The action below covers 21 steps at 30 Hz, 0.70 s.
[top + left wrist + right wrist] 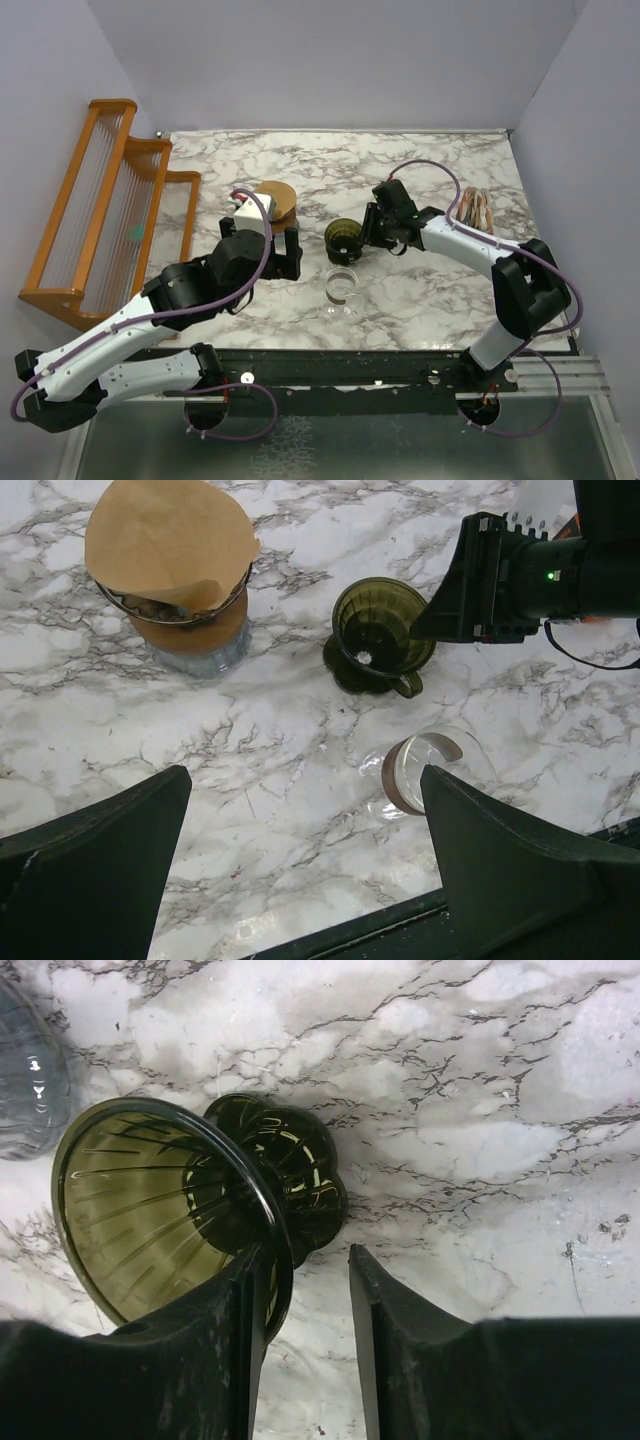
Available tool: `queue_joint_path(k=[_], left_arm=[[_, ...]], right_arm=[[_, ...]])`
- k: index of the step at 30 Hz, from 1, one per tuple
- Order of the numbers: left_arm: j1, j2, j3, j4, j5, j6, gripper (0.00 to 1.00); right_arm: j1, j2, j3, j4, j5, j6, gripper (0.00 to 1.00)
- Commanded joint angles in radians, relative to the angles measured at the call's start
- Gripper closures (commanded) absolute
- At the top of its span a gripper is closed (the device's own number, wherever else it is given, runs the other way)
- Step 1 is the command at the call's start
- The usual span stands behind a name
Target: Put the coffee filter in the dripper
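The right arm's fingers point(375, 1360) stand slightly apart, straddling the rim of a dark olive-green, translucent, cone-shaped dripper point(150, 1200), one over its mouth and one outside. The gap between them is wider than the rim. The dripper stands upright on the white marbled counter point(480, 1110). The left arm's fingers point(110, 860) are spread wide above the counter. A clear glass cup point(440, 770) sits just beside the dripper. Farther left, a tan paper piece point(165, 535) lies on a clear glass container point(190, 630).
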Motion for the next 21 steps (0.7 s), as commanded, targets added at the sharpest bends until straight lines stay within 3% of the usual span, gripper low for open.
queue_joint_path(k=[1,7,14,21], left_arm=[[0.004,0.018,0.001,-0.015,-0.003,-0.002,0.01],[0.004,0.03,0.003,-0.013,-0.009,0.001,0.01],[0.004,0.038,0.005,-0.007,-0.01,0.004,0.01],[0.004,0.041,0.001,-0.004,-0.008,0.005,0.01]], right_arm=[[-0.008,0.026,-0.025,0.072,-0.028,0.033,0.6],[-0.013,0.017,-0.025,0.091,-0.027,0.04,0.73],[-0.016,0.006,-0.036,0.11,-0.028,0.056,0.99],[-0.016,-0.056,-0.032,0.085,-0.006,0.044,1.0]])
